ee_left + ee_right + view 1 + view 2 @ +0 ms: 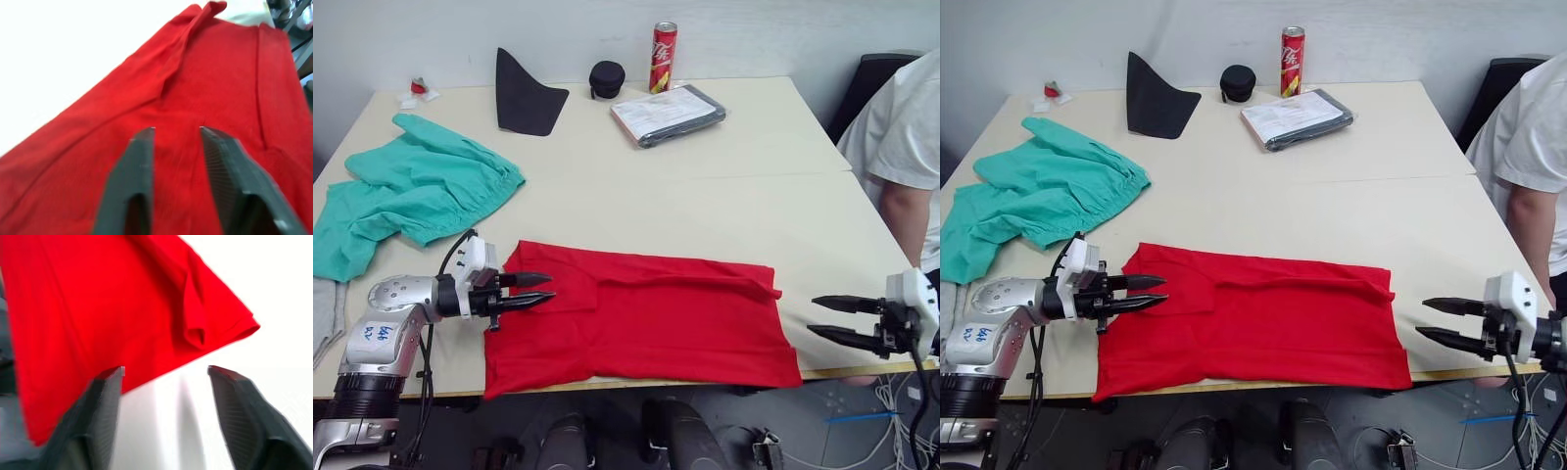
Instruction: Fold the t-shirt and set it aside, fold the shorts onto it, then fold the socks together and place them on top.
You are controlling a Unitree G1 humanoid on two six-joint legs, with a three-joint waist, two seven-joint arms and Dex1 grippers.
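Observation:
The red t-shirt (656, 318) lies in a long folded band along the table's front edge. My left gripper (549, 287) hovers over the shirt's left end, open with a narrow gap and red cloth beneath its fingers (142, 166). My right gripper (813, 315) is open just past the shirt's right end, over the table edge, holding nothing; the shirt's right corner (195, 328) lies ahead of it. The teal-green shorts (421, 191) lie crumpled at the left of the table. A light grey sock (323, 308) lies at the far left edge, mostly cut off.
At the back of the table stand a black pointed fabric piece (524, 98), a round black case (606, 78), a red can (663, 57) and a plastic-wrapped packet (668, 115). A person in a white shirt (901, 137) sits at the right.

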